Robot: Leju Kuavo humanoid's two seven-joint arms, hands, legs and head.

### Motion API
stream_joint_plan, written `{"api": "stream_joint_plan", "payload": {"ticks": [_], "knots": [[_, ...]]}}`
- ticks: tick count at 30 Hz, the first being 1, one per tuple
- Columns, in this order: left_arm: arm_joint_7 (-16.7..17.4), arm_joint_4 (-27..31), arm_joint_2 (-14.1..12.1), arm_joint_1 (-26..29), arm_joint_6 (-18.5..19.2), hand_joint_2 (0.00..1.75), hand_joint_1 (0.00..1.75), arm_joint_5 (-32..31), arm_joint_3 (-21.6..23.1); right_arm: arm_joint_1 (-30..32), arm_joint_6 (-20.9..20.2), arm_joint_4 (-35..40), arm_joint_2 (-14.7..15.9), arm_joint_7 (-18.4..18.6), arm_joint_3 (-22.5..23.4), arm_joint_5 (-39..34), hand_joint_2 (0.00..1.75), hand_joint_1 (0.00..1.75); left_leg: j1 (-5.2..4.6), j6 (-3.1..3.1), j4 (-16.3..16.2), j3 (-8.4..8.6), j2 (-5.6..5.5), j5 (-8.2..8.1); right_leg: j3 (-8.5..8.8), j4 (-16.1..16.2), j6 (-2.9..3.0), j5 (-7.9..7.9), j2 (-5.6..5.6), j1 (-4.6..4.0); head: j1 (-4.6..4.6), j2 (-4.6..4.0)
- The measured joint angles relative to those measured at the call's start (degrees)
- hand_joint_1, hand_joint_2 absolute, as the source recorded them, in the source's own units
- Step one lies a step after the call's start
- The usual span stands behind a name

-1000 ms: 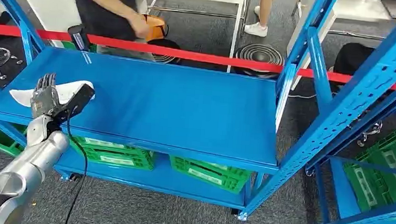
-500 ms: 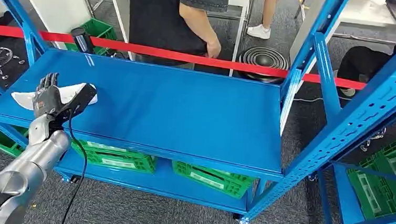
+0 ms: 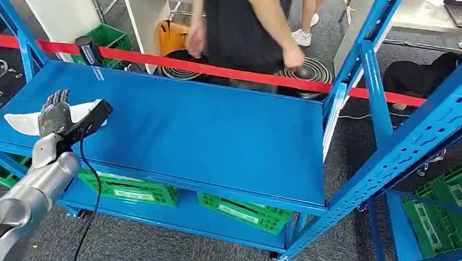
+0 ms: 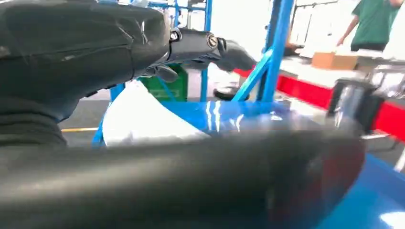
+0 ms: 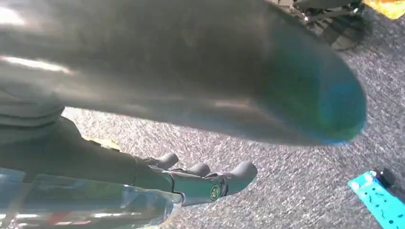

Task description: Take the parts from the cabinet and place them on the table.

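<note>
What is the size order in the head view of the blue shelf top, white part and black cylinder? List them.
1. blue shelf top
2. white part, partly hidden by the left hand
3. black cylinder; it stands farther back, so the gap is unsure

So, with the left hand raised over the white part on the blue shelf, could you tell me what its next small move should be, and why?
Probably lower the left hand onto the white part and close the fingers on it. The hand hovers above it at the left end of the blue shelf, fingers extended upward and holding nothing, so the part is not yet gripped.
</note>
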State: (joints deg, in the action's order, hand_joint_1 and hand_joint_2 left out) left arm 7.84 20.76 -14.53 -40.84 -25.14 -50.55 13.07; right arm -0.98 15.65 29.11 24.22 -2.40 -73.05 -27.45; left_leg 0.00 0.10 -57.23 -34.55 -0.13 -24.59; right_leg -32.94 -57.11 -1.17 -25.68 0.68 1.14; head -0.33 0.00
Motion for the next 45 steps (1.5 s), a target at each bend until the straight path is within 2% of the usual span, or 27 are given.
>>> {"api": "stream_joint_plan", "payload": {"ticks": [2,3,4,6,7,8,9,11,12,13,14,16,18,19,21,23,24,25,26,28,29,30,33,34,35,44,45], "knots": [[1.06,-0.07,-0.15,-0.07,0.53,1.75,0.00,-0.92,0.22,-0.07,0.00,-0.31,-0.09,-0.50,-0.04,-0.07,0.00,0.00,0.08,0.97,0.95,0.88,0.00,0.54,0.33,-0.01,-0.78,-0.02,-0.08,-0.23,-0.02,0.00],[1.25,-0.07,-0.13,-0.18,0.53,1.75,0.00,-1.07,0.33,-0.08,0.00,-0.46,-0.11,-0.72,-0.04,-0.11,0.00,0.00,0.30,1.38,1.40,1.34,0.14,0.84,-0.99,-1.97,-0.64,-0.76,-0.40,-0.12,0.05,0.00],[1.38,-0.09,-0.13,-0.44,0.53,1.75,0.00,-1.14,0.42,-0.12,0.00,-0.55,-0.13,-0.77,-0.04,-0.13,0.00,0.00,0.32,1.75,1.53,1.43,0.13,0.95,-2.32,-5.10,-0.19,-2.43,-0.40,-0.20,0.09,0.00],[1.53,-0.22,-0.02,-0.46,0.61,1.75,0.00,-1.23,0.77,-0.14,-0.02,-0.90,-0.24,-0.77,-0.07,-0.17,0.00,0.00,0.09,1.84,1.51,1.34,0.05,0.90,-6.95,-13.99,0.28,-6.09,-0.41,-0.18,0.09,0.00],[1.58,-0.31,0.02,-0.35,0.61,1.75,0.00,-1.23,0.94,-0.11,-0.02,-1.01,-0.31,-0.77,-0.07,-0.17,0.00,0.00,-0.02,1.88,1.47,1.30,0.02,0.87,-9.02,-17.85,0.22,-7.23,-0.41,-0.19,0.11,0.00],[1.62,-0.42,0.04,-0.21,0.61,1.75,0.00,-1.40,1.07,-0.06,-0.02,-1.14,-0.42,-0.77,-0.13,-0.17,0.00,0.00,-0.11,1.88,1.46,1.30,-0.01,0.85,-9.92,-19.09,-0.09,-7.21,-0.41,-0.18,0.11,0.00],[1.69,-0.54,0.09,-0.18,0.61,1.75,0.00,-1.62,1.14,-0.07,-0.02,-1.22,-0.46,-0.83,-0.20,-0.17,0.00,0.00,-0.15,1.88,1.43,1.31,-0.06,0.83,-9.20,-16.99,-0.63,-6.00,-0.42,-0.15,0.11,0.00],[1.69,-0.65,0.09,-0.20,0.83,1.75,0.00,-1.82,1.14,-0.19,0.00,-1.36,-0.44,-0.94,-0.26,-0.17,0.00,0.00,-0.16,1.71,1.28,1.35,-0.12,0.73,-4.52,-6.99,-1.61,-1.89,-0.45,-0.11,0.11,0.00],[1.69,-0.66,0.09,-0.21,0.83,1.75,0.00,-1.84,1.16,-0.25,0.00,-1.44,-0.42,-0.98,-0.28,-0.17,0.00,0.00,-0.17,1.51,1.06,1.34,-0.16,0.59,-1.59,-1.29,-1.68,-0.09,-0.47,-0.12,0.13,0.00],[1.69,-0.66,0.07,-0.15,0.79,1.75,0.00,-1.82,1.14,-0.37,0.00,-1.55,-0.40,-0.98,-0.31,-0.17,0.00,0.00,-0.50,1.16,0.85,1.23,-0.19,0.34,-1.00,-0.02,-0.88,0.49,-0.46,-0.39,0.04,0.00],[1.58,-0.70,0.06,-0.17,0.72,1.75,0.00,-1.75,1.14,-0.38,-0.02,-1.62,-0.40,-1.07,-0.33,-0.17,0.00,0.00,-0.60,0.87,0.71,1.16,-0.18,0.17,-0.73,0.26,-0.32,0.81,-0.42,-0.33,0.02,0.00],[1.56,-0.72,0.09,-0.12,0.59,1.75,0.00,-1.53,1.16,-0.42,-0.02,-1.71,-0.42,-1.18,-0.42,-0.20,0.00,0.00,-0.37,0.51,0.82,1.17,-0.18,0.25,-0.75,0.26,0.21,0.88,-0.42,-0.71,0.00,0.00],[1.23,-0.70,0.02,-0.03,0.53,1.75,0.00,-1.53,1.16,-0.50,-0.13,-1.75,-0.48,-1.38,-0.48,-0.17,0.00,0.00,-0.09,-0.21,-0.12,0.50,-0.17,-0.47,-0.48,0.59,0.81,1.20,-0.41,0.17,0.02,0.00],[0.99,-0.70,0.00,-0.03,0.50,1.75,0.00,-1.58,1.16,-0.55,-0.18,-1.92,-0.48,-1.40,-0.50,-0.19,0.00,0.00,-0.03,-0.62,-2.35,-0.33,-0.08,-2.13,-0.40,0.59,1.27,1.16,-0.42,0.21,-0.09,0.00],[0.81,-0.72,0.00,0.02,0.46,1.75,0.00,-1.62,1.16,-0.59,-0.37,-2.06,-0.57,-1.44,-0.55,-0.17,0.00,0.00,0.28,-1.24,-9.87,-3.78,-0.07,-6.01,-0.41,0.58,1.37,1.09,-0.43,0.21,-0.04,0.00],[0.68,-0.79,0.04,0.39,0.48,1.75,0.00,-1.62,1.16,-0.58,-0.46,-2.19,-0.66,-1.44,-0.61,-0.20,0.00,0.00,0.54,-1.63,-16.75,-7.12,-0.03,-8.60,-0.43,0.57,1.38,1.07,-0.42,0.20,-0.02,0.00],[0.66,-0.81,0.04,0.67,0.48,1.75,0.00,-1.64,1.16,-0.59,-0.50,-2.25,-0.70,-1.44,-0.66,-0.17,0.00,0.00,0.67,-1.76,-18.87,-8.28,0.01,-8.83,-0.42,0.56,1.38,1.05,-0.41,0.20,-0.04,0.00],[0.66,-0.81,0.04,0.90,0.48,1.75,0.00,-1.64,1.16,-0.58,-0.50,-2.30,-0.79,-1.44,-0.74,-0.17,0.00,0.00,0.76,-1.76,-18.09,-8.08,0.03,-7.74,-0.34,0.56,1.37,1.03,-0.38,0.21,-0.04,0.00],[0.62,-0.81,0.02,0.92,0.48,1.75,0.00,-1.64,1.16,-0.59,-0.50,-2.34,-0.86,-1.44,-0.79,-0.20,0.00,0.00,0.81,-1.69,-14.51,-6.48,0.07,-5.49,-0.26,0.55,1.36,1.02,-0.34,0.22,-0.04,0.00],[0.11,-0.81,-0.15,0.71,0.94,1.75,0.00,-1.75,1.16,-0.82,-0.59,-2.38,-0.96,-1.47,-0.81,-0.17,0.00,0.00,0.80,-1.20,-3.09,-0.69,0.09,-0.25,0.02,0.56,1.24,0.94,-0.29,0.20,-0.04,0.00],[-0.13,-0.81,-0.22,0.55,1.43,1.75,0.00,-1.86,1.16,-1.02,-0.64,-2.43,-1.01,-1.49,-0.83,-0.17,0.00,0.00,0.69,-0.87,0.34,1.03,0.08,-0.19,0.01,0.56,1.08,0.88,-0.25,0.06,-0.02,0.00],[-0.19,-0.81,-0.29,0.45,1.88,1.75,0.00,-1.88,1.16,-1.26,-0.66,-2.49,-1.12,-1.51,-0.87,-0.13,0.00,0.00,0.35,-0.58,0.64,1.16,0.07,-0.36,-0.19,0.46,0.81,0.81,-0.21,-0.50,0.02,0.00],[-0.19,-0.81,-0.35,0.49,2.45,1.75,0.00,-1.88,1.16,-1.49,-0.77,-2.69,-1.27,-1.51,-0.98,0.09,0.00,0.00,-0.15,0.52,0.79,1.06,0.01,-0.28,-0.05,0.98,-0.27,1.00,-0.24,-0.11,-0.04,0.00],[-0.19,-0.79,-0.35,0.56,2.52,1.75,0.00,-1.90,1.16,-1.58,-0.79,-2.76,-1.27,-1.49,-1.03,0.20,0.00,0.00,0.16,0.16,1.68,1.95,-0.05,0.44,0.01,0.88,0.11,0.71,-0.29,-0.33,0.02,0.00],[-0.21,-0.79,-0.31,0.48,2.74,1.75,0.00,-2.04,1.16,-1.63,-0.88,-2.80,-1.27,-1.51,-1.03,0.22,0.00,0.00,0.14,-0.36,1.80,1.90,0.00,0.57,0.23,1.59,1.18,1.27,-0.31,-0.28,0.18,0.00],[-0.32,-0.81,0.13,0.98,3.91,1.75,0.00,-2.14,1.16,-1.94,-1.07,-3.43,-1.25,-1.44,-1.11,0.28,0.00,0.00,-0.51,0.48,1.62,1.58,-0.22,0.53,0.22,1.85,0.46,1.53,-0.46,0.16,0.13,0.00],[-0.32,-0.81,0.11,0.98,3.94,1.75,0.00,-2.14,1.16,-1.94,-1.07,-3.45,-1.27,-1.44,-1.14,0.31,0.00,0.00,-0.53,0.50,1.61,1.57,-0.22,0.53,0.22,1.87,0.01,1.54,-0.45,0.23,0.13,0.00]]}}
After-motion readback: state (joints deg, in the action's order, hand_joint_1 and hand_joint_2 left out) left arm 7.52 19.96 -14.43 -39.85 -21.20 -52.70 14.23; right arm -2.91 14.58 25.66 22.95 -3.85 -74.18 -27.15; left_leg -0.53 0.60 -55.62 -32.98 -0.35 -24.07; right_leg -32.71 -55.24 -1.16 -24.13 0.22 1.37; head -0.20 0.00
